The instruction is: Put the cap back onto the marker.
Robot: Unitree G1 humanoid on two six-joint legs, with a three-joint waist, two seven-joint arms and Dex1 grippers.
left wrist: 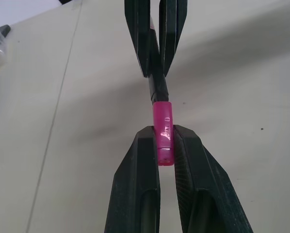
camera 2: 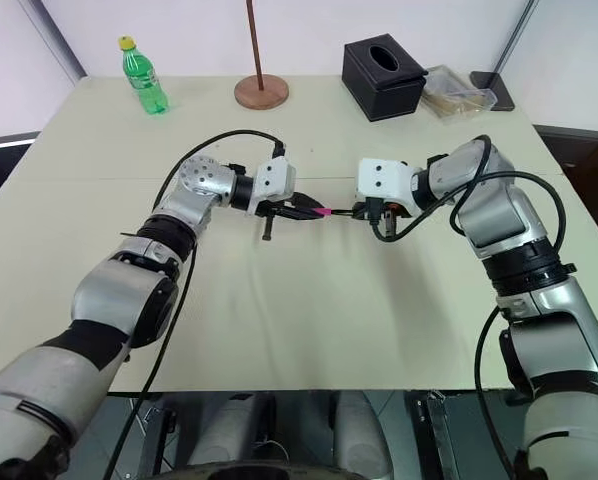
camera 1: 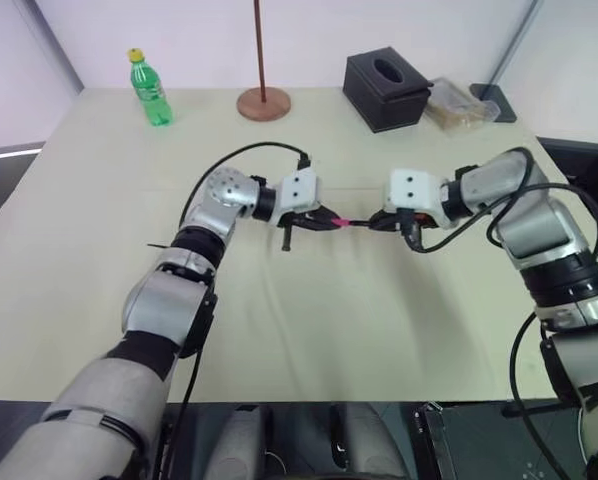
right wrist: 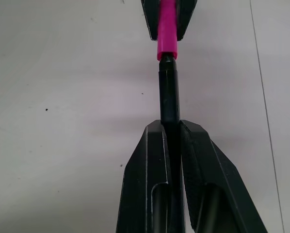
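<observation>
**benchrat:** So where's the tiny bright pink cylindrical plastic cap [left wrist: 163, 138] at right now?

**g1_watcher:** Pinched between the two black fingers of the left tool [left wrist: 164, 141], up in the air over the cream table [camera 1: 309, 330]. Its open end is nose to nose with the tip of the thin black marker [right wrist: 169, 94], which the right tool [right wrist: 171, 128] has clamped around the barrel. From the right wrist, the cap's mouth looks like it's just meeting the marker's end, maybe barely started on; I can't tell how deep.

**benchrat:** So which step is that?

**g1_watcher:** I'd call it the mating step. Both pieces are picked up and lined up, the cap just isn't seated yet.

**benchrat:** And next?

**g1_watcher:** Probably a straight push of the two tools toward each other along the marker's axis, keeping both grips tight so nothing tilts or slips. Everything else sits well away from the cap on the far side: the green plastic bottle [camera 1: 151, 90], the brown wooden pole on its round base [camera 1: 263, 100], the black tissue box [camera 1: 385, 88].
</observation>
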